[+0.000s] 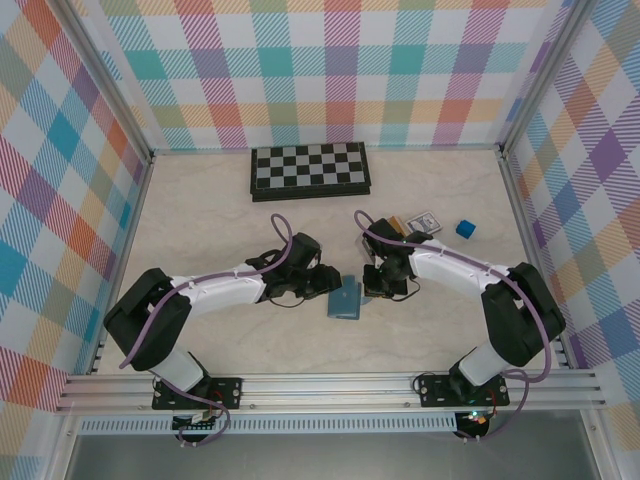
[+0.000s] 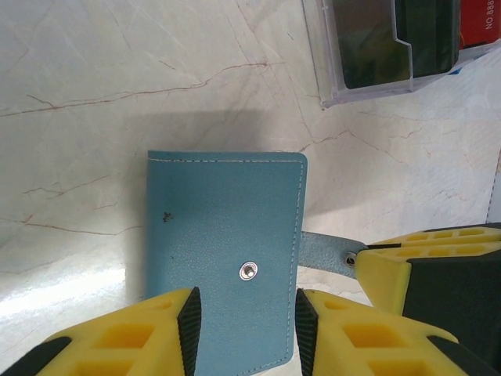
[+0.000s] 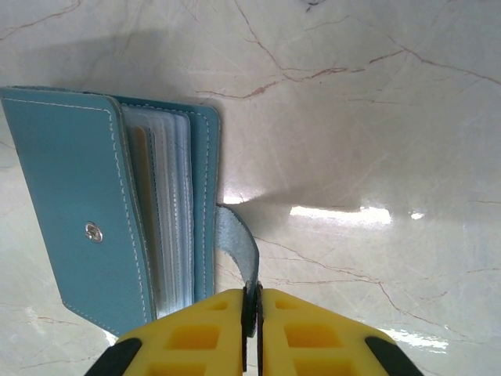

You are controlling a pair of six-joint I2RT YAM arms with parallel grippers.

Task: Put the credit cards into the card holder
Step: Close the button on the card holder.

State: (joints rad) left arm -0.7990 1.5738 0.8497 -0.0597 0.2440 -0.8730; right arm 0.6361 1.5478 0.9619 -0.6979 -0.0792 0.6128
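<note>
The teal-blue card holder (image 1: 345, 300) lies flat on the table between both arms. In the left wrist view its cover (image 2: 223, 227) faces up with a metal snap (image 2: 249, 271). My left gripper (image 2: 247, 313) is open, one finger over the cover and the other at its right edge. My right gripper (image 3: 252, 305) is shut on the holder's closure strap (image 3: 239, 243), pulling it sideways. The holder (image 3: 70, 204) gapes slightly and shows its clear pockets (image 3: 168, 211). A red credit card (image 2: 479, 23) peeks out at the clear box.
A clear plastic box (image 2: 376, 47) with dark contents stands just beyond the holder. A folded chessboard (image 1: 310, 170) lies at the back. A white-edged patterned card (image 1: 422, 221) and a small blue cube (image 1: 465, 228) sit to the right. Checked walls enclose the table.
</note>
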